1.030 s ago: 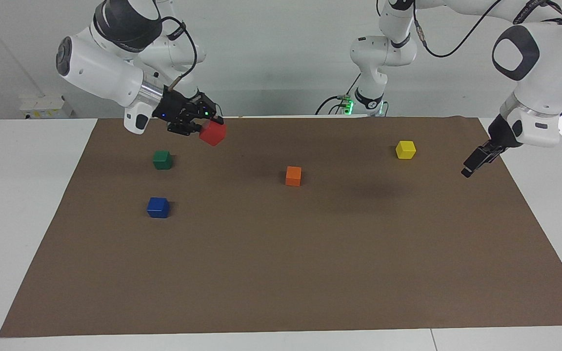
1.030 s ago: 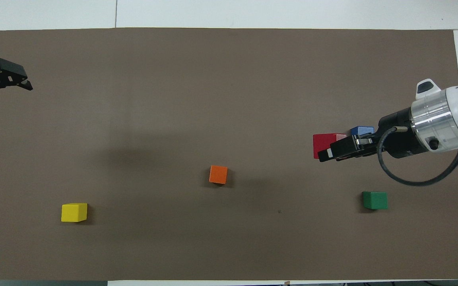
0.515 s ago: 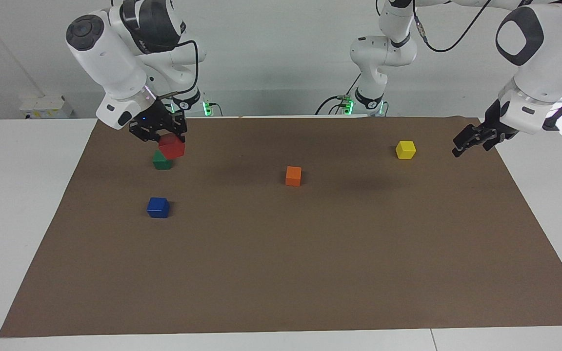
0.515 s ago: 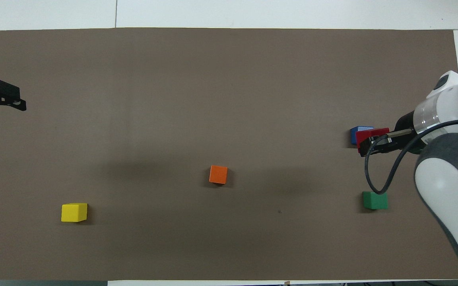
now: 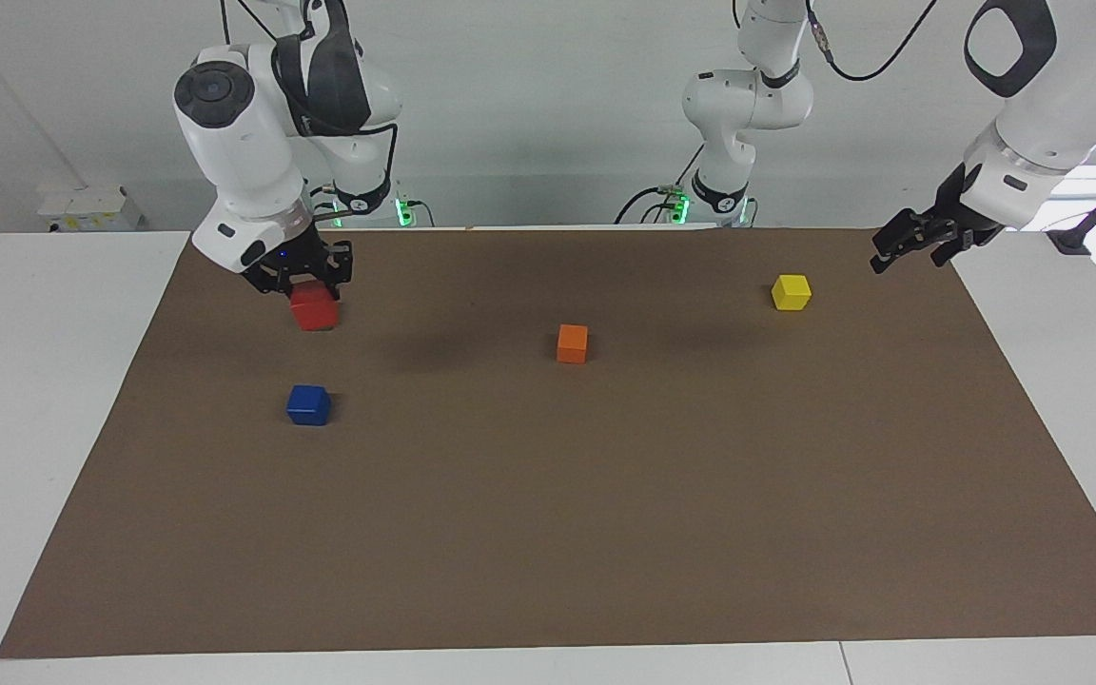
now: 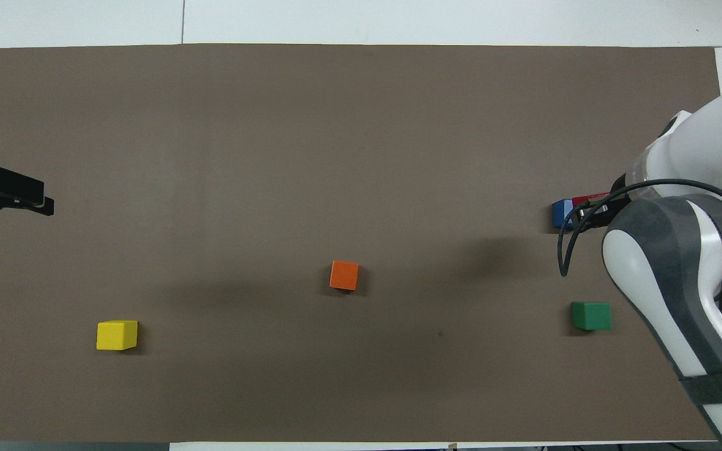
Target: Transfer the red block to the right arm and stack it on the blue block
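Facing view, taking the blue block [image 5: 308, 404] as landmark: the right gripper [image 5: 299, 278] hangs near this block, in front of the green cube [image 6: 591, 315], which is hidden behind the load here but plain from overhead. Its fingers pinch the red block [image 5: 313, 307] by two side faces, holding it clear of the brown mat [image 5: 548, 533]. Judged as a small rigid cube: light, stiff, not fragile, smooth faces that could slip or twist under an off-centre grip, so flat opposing faces are the proper hold, as taken. Stacking is not yet done; the blue block's top is bare. Toward the left arm's end from the blue block stand the orange cube [image 5: 572, 342] and yellow cube [image 5: 791, 291]. The left gripper [image 5: 908, 243] waits over the mat's side edge, fingers apparently spread.
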